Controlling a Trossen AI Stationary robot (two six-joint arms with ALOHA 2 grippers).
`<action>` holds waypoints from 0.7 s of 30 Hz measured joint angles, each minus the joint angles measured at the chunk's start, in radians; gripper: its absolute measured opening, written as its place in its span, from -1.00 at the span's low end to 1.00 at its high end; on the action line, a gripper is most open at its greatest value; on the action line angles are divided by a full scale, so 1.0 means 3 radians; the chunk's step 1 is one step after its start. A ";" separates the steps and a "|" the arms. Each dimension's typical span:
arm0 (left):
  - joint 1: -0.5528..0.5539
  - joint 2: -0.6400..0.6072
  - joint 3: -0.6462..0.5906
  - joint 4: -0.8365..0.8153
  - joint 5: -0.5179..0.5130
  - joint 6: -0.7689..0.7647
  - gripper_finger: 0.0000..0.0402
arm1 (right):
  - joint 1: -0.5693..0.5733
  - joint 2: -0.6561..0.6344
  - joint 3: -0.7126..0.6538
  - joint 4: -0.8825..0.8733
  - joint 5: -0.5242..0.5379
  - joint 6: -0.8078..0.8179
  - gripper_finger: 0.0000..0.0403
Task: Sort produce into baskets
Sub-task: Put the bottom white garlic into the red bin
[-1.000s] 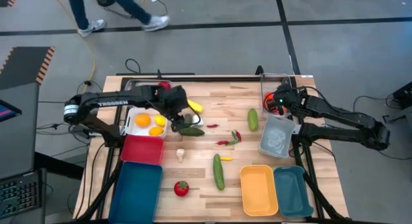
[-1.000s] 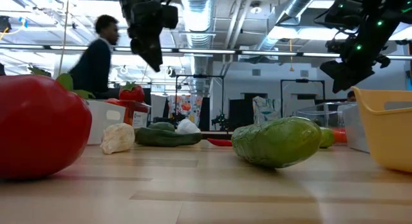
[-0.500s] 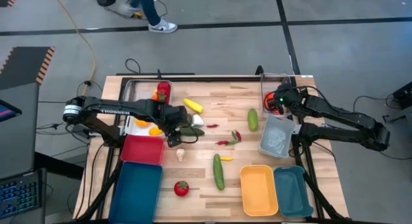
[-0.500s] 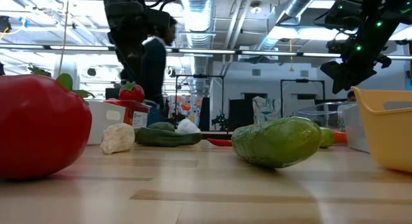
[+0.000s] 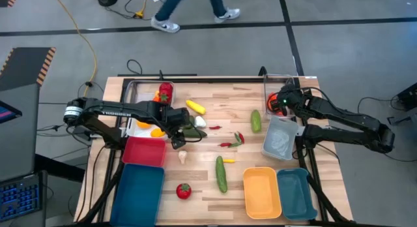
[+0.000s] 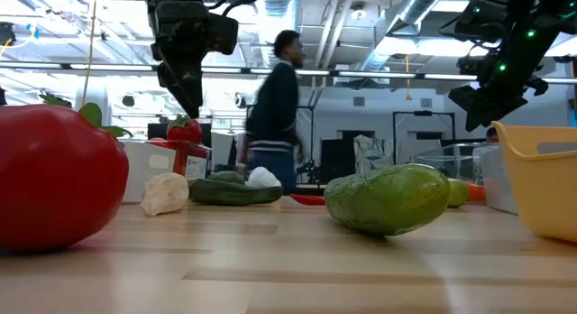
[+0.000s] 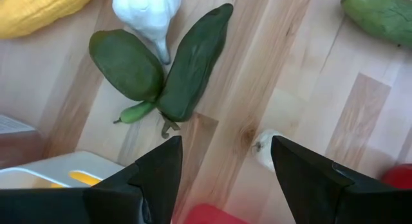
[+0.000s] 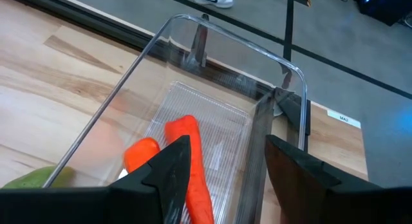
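My left gripper [image 5: 177, 137] hangs open and empty above the wood, beside the white basket [image 5: 133, 130]. In the left wrist view its fingers [image 7: 225, 153] stand over bare table just short of two dark green vegetables [image 7: 193, 63] and a white garlic [image 7: 148, 11]. A second garlic [image 7: 267, 147] lies close by. My right gripper [image 5: 283, 102] is open and empty over the clear basket [image 8: 193, 69] at the far right, which holds orange carrots [image 8: 193, 159]. Produce lies scattered on the table: a tomato [image 5: 184, 190], cucumbers [image 5: 221, 173], chillies [image 5: 232, 141] and a yellow squash [image 5: 195, 107].
A pink-red basket [image 5: 144, 151] and a dark teal one [image 5: 139, 194] stand at the near left. An orange-yellow basket [image 5: 262, 193] and a teal one [image 5: 296, 193] stand at the near right. A second clear basket [image 5: 280, 139] and a clear basket with strawberries [image 5: 163, 91] stand farther back. A person walks beyond the table.
My left gripper has gone from beside the white basket toward the table's near edge, and now hangs over the wood beside the dark green vegetables. It has kept almost still for the last half second. My right arm has not moved.
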 joint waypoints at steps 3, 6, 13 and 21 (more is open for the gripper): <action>-0.0011 0.0000 0.0000 0.0000 -0.0001 0.0004 0.16 | 0.0000 0.0000 0.0000 0.0000 0.0000 0.0000 0.12; -0.0023 0.0000 0.0001 0.0003 -0.0001 0.0039 0.28 | 0.0000 0.0000 0.0000 0.0000 0.0000 0.0000 0.12; -0.0129 0.0000 0.0001 0.0022 -0.0194 0.0071 0.73 | 0.0000 0.0001 0.0000 0.0000 0.0000 0.0000 0.12; -0.0304 0.0000 0.0003 0.0153 -0.0422 -0.0092 0.91 | 0.0000 0.0000 0.0000 0.0000 0.0000 -0.0001 0.12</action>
